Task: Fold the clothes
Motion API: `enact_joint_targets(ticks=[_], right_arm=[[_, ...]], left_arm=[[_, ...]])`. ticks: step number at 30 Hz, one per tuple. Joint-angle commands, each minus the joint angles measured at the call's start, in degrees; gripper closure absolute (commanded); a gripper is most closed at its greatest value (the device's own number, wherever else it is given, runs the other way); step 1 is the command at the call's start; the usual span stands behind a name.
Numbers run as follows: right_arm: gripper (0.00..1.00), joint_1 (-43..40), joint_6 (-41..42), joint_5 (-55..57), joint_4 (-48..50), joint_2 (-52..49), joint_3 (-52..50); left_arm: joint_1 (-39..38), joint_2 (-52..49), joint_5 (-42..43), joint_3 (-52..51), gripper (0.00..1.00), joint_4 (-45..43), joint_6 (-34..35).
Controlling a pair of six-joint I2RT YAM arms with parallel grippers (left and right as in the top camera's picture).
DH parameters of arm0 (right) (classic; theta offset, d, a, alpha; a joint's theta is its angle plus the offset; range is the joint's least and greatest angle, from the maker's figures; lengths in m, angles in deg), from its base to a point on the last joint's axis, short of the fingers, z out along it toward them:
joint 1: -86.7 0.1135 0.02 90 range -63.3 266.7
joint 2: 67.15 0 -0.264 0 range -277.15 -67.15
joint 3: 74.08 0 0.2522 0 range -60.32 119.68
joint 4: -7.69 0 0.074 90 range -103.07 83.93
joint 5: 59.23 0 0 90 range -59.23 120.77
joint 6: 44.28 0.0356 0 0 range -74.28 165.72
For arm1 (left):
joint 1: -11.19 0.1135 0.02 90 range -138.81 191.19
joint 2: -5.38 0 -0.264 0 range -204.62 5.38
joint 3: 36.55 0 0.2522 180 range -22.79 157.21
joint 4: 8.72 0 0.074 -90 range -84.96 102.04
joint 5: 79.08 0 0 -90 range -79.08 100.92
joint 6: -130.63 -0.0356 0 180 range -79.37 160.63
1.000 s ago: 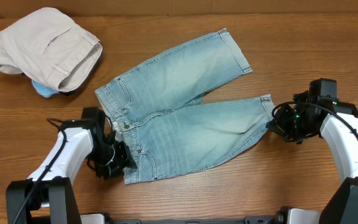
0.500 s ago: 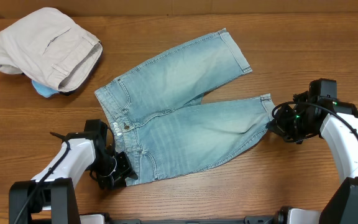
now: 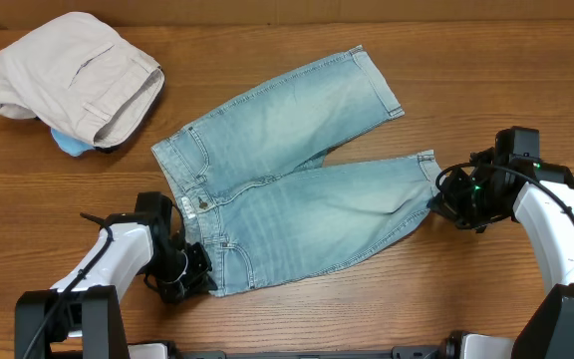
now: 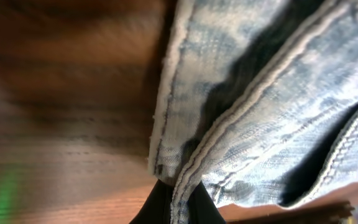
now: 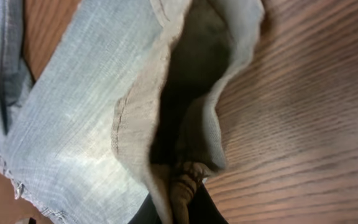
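Observation:
The light blue faded jeans (image 3: 287, 189) lie spread flat in the middle of the table, waistband at the left, two short legs pointing right. My left gripper (image 3: 195, 279) is shut on the near corner of the waistband; the left wrist view shows the stitched denim edge (image 4: 185, 180) pinched between the black fingers. My right gripper (image 3: 434, 199) is shut on the hem of the near leg; the right wrist view shows the bunched hem (image 5: 182, 180) between the fingers, with the leg opening (image 5: 191, 87) gaping above.
Folded beige trousers (image 3: 73, 75) lie at the far left corner of the wooden table (image 3: 486, 70), on top of a small bright blue item (image 3: 68, 143). A cable loop sticks out beside the left arm (image 3: 118, 249).
My left gripper moved toward the near edge along the waistband and closed on its near corner. The right arm has not moved.

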Motion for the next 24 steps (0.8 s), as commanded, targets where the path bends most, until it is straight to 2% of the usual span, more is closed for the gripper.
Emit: enact_joint_targets(ticks=[1, 7, 12, 16, 19, 24], right_arm=[[0.96, 0.2, 1.6, 2.7, -1.4, 0.2, 0.6], [0.96, 0.1, 0.2, 3.7, -11.2, 0.6, 4.1], [0.96, 0.1, 0.2, 4.2, -21.3, 2.7, 12.3], [0.96, 0.1, 0.2, 4.2, -26.1, 4.0, 19.5], [0.96, 0.1, 0.3, 4.1, -25.0, 4.0, 24.9], [0.96, 0.9, 5.9, 4.2, -15.3, 3.7, 26.8]], left_arm=[[-0.3, -0.1, 4.1, -0.1, 0.96, 2.3, -4.0], [0.2, 3.5, 3.1, 5.2, 0.96, 9.7, -7.2], [0.4, 10.8, -5.4, 11.6, 0.96, 17.2, -7.1], [0.3, 15.5, -5.7, 12.7, 0.96, 20.9, -6.6], [0.3, 16.8, -5.7, 12.7, 0.96, 21.9, -6.2], [0.3, 16.8, -6.0, 12.7, 0.96, 19.0, -4.6]])
